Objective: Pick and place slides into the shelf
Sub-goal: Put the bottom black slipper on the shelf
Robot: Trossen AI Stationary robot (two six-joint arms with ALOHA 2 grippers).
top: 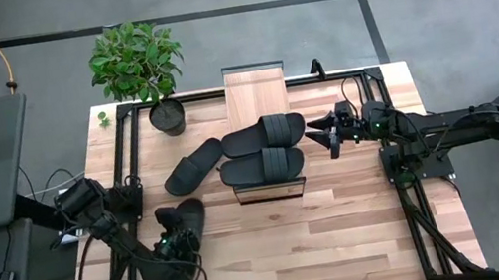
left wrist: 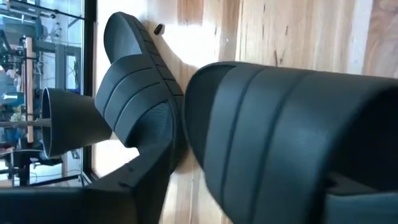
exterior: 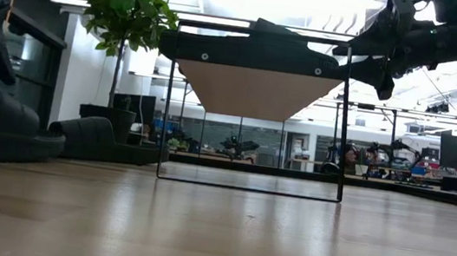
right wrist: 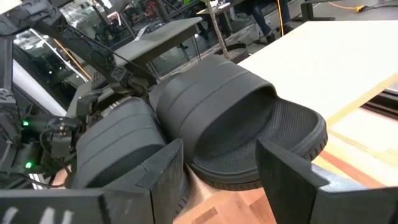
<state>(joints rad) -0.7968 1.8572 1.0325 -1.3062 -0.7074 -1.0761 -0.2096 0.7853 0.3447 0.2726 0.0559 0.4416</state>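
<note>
Hovering apart-fingered, right gripper (top: 327, 135) beside two shelf (top: 255, 95) slides (top: 264, 134); left gripper (top: 178, 244) grip unclear, potted plant (top: 140, 67) behind.

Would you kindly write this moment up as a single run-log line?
shelf: two slides on top | table: two slides | left hand: at near slide | right hand: open, beside shelf

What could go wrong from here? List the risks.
1. The right gripper hangs open right beside the two slides on the shelf; a careless sweep could knock one off.
2. The left gripper is at the fourth slide, with the loose slide close by; lifting might nudge it.
</note>
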